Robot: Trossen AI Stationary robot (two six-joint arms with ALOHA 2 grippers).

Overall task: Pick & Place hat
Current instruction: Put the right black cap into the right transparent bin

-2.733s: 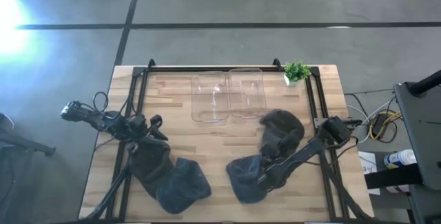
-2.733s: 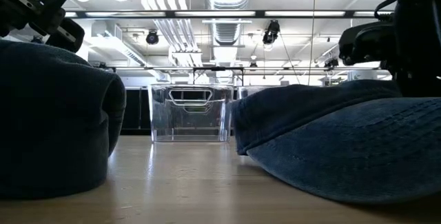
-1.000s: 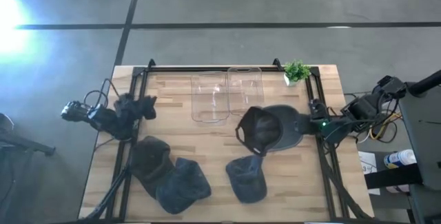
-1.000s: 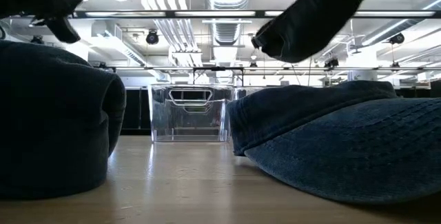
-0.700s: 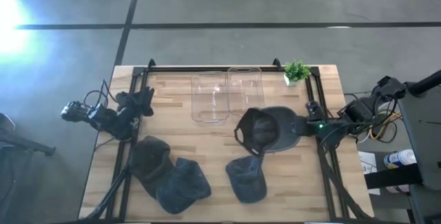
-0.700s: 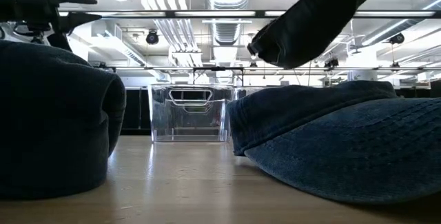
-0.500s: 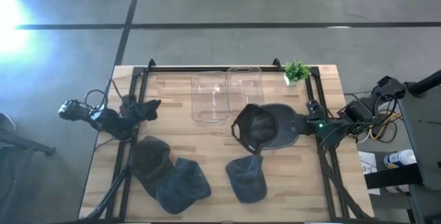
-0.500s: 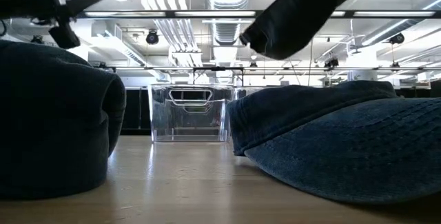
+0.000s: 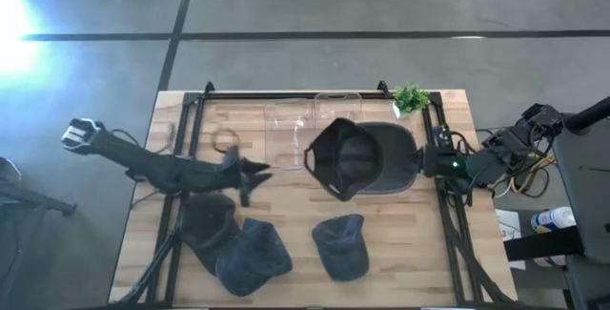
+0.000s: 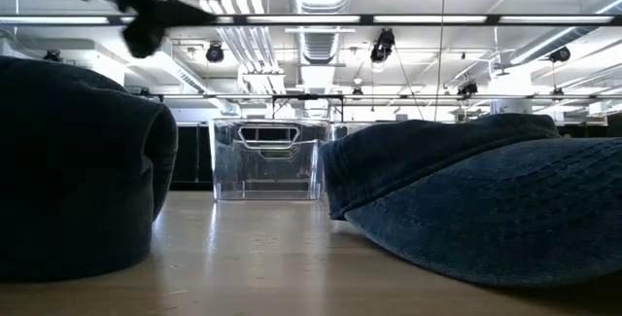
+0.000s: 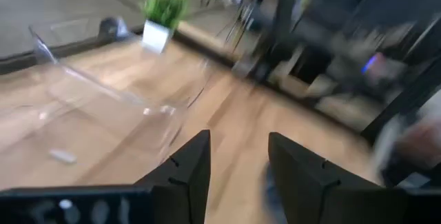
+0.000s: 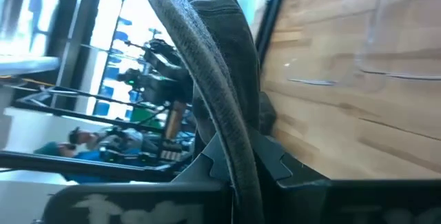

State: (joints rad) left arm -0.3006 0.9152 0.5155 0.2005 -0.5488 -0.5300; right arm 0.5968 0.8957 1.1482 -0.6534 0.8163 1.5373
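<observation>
High view: three hats point(image 9: 232, 237) lying, one cap point(image 9: 360, 158) in right tool point(image 9: 425, 164), left tool point(image 9: 250, 178) spread.

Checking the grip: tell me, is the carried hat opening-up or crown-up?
Opening-up: the high view looks into the hat's hollow, held by the right gripper.

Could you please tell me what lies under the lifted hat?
The lifted hat, clamped by the right gripper, hangs over the clear bins, covering much of the right one. Whatever lies inside there is hidden.
</observation>
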